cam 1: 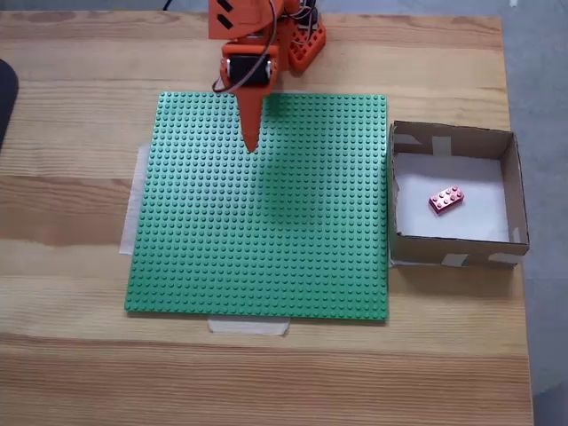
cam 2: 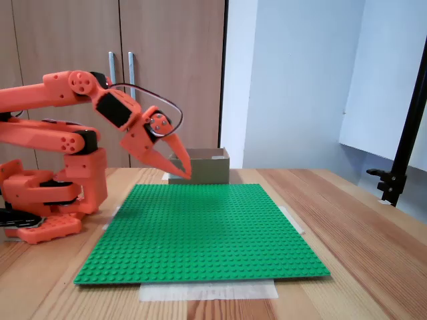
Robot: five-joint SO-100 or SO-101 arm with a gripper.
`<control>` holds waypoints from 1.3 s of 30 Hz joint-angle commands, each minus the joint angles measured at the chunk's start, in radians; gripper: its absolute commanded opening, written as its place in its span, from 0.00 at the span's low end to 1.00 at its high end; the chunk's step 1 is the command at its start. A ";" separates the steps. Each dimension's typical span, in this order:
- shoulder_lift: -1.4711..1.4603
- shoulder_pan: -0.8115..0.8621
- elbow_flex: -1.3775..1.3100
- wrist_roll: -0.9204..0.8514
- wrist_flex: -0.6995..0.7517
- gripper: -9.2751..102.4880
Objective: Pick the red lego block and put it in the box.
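Observation:
The red lego block (cam 1: 445, 201) lies slantwise on the white bottom of the box (cam 1: 516, 191), at the right in a fixed view from above. In the side fixed view the box (cam 2: 212, 169) stands behind the plate, and its walls hide the block. My orange gripper (cam 1: 249, 145) hangs over the far part of the green baseplate (cam 1: 266, 240), well left of the box. Its fingers come together at a point with nothing between them. From the side the gripper (cam 2: 187, 175) points down and to the right, above the baseplate (cam 2: 200, 233).
The arm's base (cam 1: 300, 40) sits at the table's far edge, and in the side fixed view the base (cam 2: 47, 207) is at the left. Tape strips (cam 1: 248, 326) hold the baseplate to the wooden table. A black stand (cam 2: 402, 150) rises at the right.

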 commanded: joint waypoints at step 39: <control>0.152 0.006 0.374 0.038 -0.002 0.08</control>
